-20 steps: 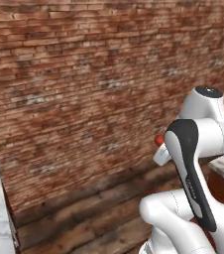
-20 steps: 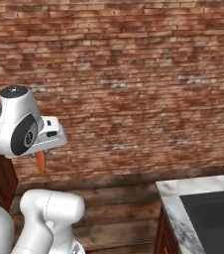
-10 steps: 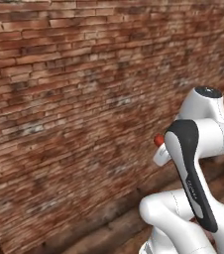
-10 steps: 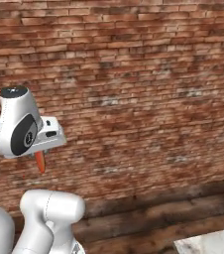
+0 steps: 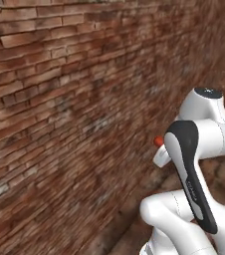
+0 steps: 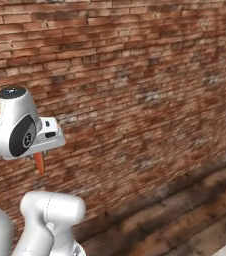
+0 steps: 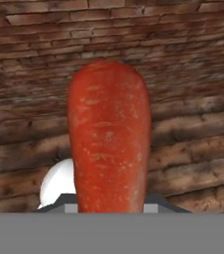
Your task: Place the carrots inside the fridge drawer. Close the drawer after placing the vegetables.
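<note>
Brick wall [image 6: 135, 75] faces claw-held (tip down) carrot [image 7: 109, 139].

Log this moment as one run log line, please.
phase: carrying | gripper: shut on carrot | carrot: hanging below hand, point down | surroundings: brick wall, wood floor | placing: not yet done

A rough red-brown brick wall [image 6: 135, 75] stands ahead; dark worn wooden plank floor [image 6: 185, 225] runs along its foot.

The orange-red carrot [image 7: 109, 136] hangs point-down, held aloft before a brick wall.
</note>
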### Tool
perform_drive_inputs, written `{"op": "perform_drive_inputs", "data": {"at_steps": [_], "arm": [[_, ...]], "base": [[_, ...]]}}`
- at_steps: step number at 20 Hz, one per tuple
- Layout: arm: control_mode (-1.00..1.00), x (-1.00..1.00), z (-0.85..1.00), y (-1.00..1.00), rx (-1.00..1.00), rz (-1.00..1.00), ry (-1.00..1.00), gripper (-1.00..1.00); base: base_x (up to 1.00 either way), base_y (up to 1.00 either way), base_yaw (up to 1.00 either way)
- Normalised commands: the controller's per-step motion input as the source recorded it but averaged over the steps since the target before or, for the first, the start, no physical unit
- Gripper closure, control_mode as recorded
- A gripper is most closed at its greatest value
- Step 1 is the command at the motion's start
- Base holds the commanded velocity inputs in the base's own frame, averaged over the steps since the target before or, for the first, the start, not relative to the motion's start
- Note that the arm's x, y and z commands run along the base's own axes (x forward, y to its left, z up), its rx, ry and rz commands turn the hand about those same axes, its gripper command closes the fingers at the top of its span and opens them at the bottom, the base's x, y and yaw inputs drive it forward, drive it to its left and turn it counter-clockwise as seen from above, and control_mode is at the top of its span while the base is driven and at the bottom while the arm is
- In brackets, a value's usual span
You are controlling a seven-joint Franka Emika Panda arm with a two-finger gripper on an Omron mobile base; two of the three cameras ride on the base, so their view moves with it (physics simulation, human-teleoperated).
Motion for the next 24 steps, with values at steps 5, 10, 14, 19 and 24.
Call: {"op": "perform_drive_inputs", "data": {"at_steps": [5,10,14,19,24], "arm": [[1.0,0.0,0.0,0.0,0.0,0.0,0.0,1.0],[1.0,0.0,0.0,0.0,0.0,0.0,0.0,1.0],[1.0,0.0,0.0,0.0,0.0,0.0,0.0,1.0],[1.0,0.0,0.0,0.0,0.0,0.0,0.0,1.0],[1.0,0.0,0.0,0.0,0.0,0.0,0.0,1.0]], "base": [[0.88,0.03,-0.58],[0.89,0.03,-0.59],[0.83,-0.02,-0.56],[0.89,-0.12,-0.54],[0.97,0.0,-0.53]]}}
